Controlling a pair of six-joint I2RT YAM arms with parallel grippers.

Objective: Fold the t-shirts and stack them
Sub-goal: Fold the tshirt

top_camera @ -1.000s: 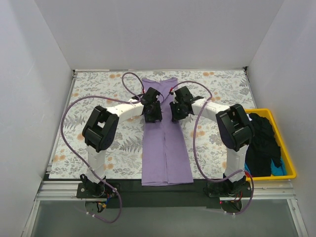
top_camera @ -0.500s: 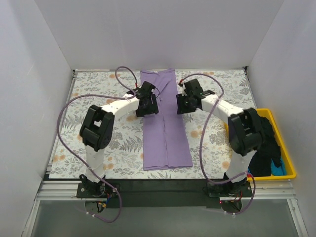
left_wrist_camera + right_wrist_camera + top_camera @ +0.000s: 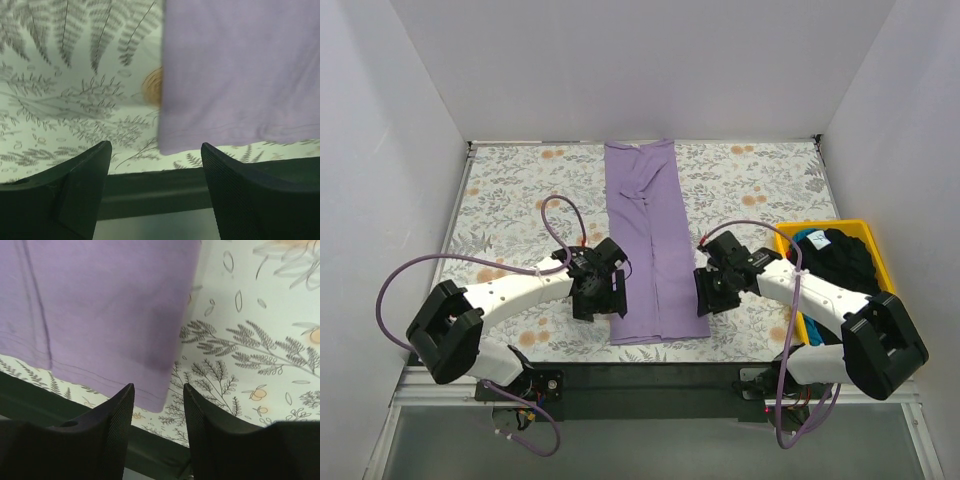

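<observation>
Lavender t-shirt [image 3: 645,230] in a long flat strip; left claw [image 3: 155,147], right claw [image 3: 158,387] agape.

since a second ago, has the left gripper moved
Yes. The left gripper has pulled back toward the near edge of the table, to the near left corner of the lavender t-shirt.

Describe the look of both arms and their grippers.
The left arm and right arm have white links with bulky black joint housings. A purple cable loops loosely along each. The left gripper and right gripper are black; their fingers are broad, tapering wedges with finely textured inner faces.
</observation>
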